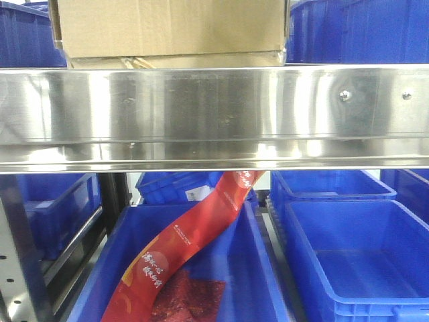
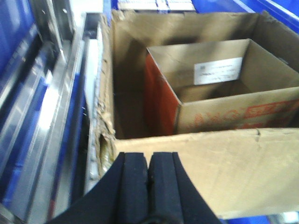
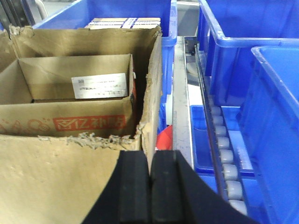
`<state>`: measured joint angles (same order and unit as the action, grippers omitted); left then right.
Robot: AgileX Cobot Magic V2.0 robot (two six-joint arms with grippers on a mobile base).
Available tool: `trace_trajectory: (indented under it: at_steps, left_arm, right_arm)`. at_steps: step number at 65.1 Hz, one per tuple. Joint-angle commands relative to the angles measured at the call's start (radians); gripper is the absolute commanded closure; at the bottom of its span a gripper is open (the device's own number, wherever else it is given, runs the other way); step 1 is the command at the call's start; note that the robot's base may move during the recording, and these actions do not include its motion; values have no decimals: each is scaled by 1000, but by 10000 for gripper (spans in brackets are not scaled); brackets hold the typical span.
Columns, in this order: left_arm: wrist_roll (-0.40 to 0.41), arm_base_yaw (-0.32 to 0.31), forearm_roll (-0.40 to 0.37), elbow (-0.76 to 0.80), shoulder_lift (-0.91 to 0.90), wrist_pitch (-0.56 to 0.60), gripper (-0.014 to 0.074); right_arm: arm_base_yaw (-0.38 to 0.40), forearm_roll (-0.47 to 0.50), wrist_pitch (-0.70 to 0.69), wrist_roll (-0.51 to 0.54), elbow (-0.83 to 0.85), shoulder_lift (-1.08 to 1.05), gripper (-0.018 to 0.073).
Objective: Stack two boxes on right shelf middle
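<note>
Boxes (image 3: 70,107) nested, tan, torn rims

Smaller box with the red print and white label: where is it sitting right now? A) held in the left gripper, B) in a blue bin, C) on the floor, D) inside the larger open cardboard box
D: both wrist views show the smaller box down inside the larger open box, whose torn walls rise around it; the left gripper and right gripper have their pads pressed together, empty.
</note>
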<state>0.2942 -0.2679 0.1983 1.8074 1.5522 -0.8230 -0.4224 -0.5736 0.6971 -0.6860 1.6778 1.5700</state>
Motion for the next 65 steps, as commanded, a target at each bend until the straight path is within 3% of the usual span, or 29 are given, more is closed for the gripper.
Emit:
trace_trajectory:
  at_steps: [1, 7, 18, 25, 39, 49, 65]
  left_arm:
    - [-3, -6, -42, -4, -9, 11, 707]
    - [33, -39, -45, -37, -28, 37, 707]
    - [240, -159, 171, -223, -107, 166, 707]
    - [347, -186, 250, -359, -167, 269, 707]
    - [349, -186, 263, -676, -307, 514, 707]
    - [349, -186, 253, -916, -429, 705, 707]
    - [347, -184, 257, -1176, -672, 710, 707]
  right_arm:
    - [-2, -16, -1, 15, -12, -9, 722]
    - [-2, -16, -48, 15, -68, -36, 723]
    - [51, -12, -267, 8, -261, -132, 723]
    - [104, -5, -377, -4, -387, -210, 723]
    - [173, -3, -649, -4, -673, -386, 723]
    - [173, -3, -717, -4, -872, -512, 723]
    - [173, -3, -727, -4, -1123, -738, 723]
